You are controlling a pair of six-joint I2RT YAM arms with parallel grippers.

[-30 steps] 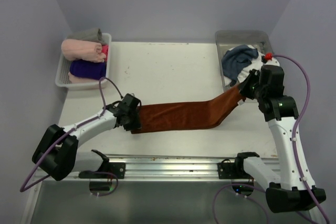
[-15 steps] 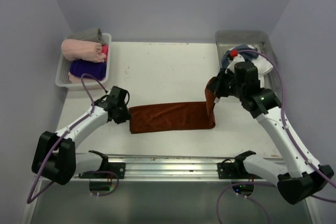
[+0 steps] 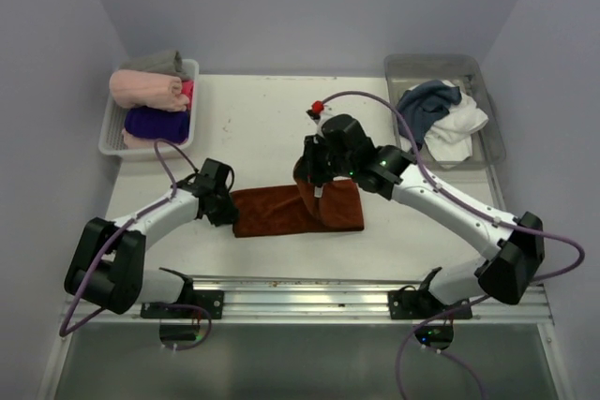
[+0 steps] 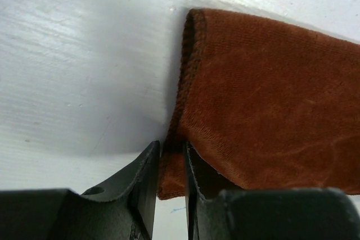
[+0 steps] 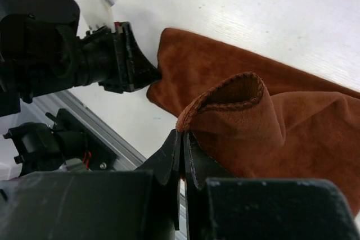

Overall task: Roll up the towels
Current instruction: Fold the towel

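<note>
Near the bench's [image 3: 272,128] near edge, midway along, lies the rust-brown towel [image 3: 272,214]. Left fingers [image 4: 145,178] are clamped on its left end, likely anchoring it flat, while right fingers [image 5: 170,153] pinch the opposite end, lifted and doubled over leftward, apparently to start the roll.
</note>
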